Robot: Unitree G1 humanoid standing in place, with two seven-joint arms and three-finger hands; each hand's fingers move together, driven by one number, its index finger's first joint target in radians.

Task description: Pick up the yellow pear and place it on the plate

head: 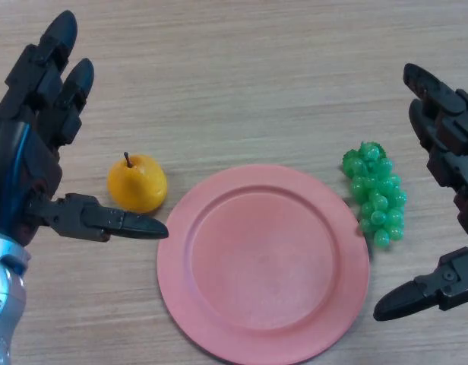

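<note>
So the yellow pear (137, 183) was sitting on the wooden desk (241, 84), stem pointing up, just off the left edge of the pink plate (219, 304) and not on it, with a thin strip of bare wood showing between the two. The left hand (25, 163) was in from the left side with its fingers (55, 68) stretched out straight toward the top of the view and its thumb sticking out to the right, tip ending just below the pear near the plate's rim. It was wide open and had hold of nothing, the pear sitting in the gap between thumb and fingers, untouched as far as I could see. The right hand (454, 152) was over at the right edge, also spread open and holding nothing, thumb low near the plate's lower right. A bunch of green grapes (376, 194) lay beside the plate's right rim, between plate and right hand.
</note>
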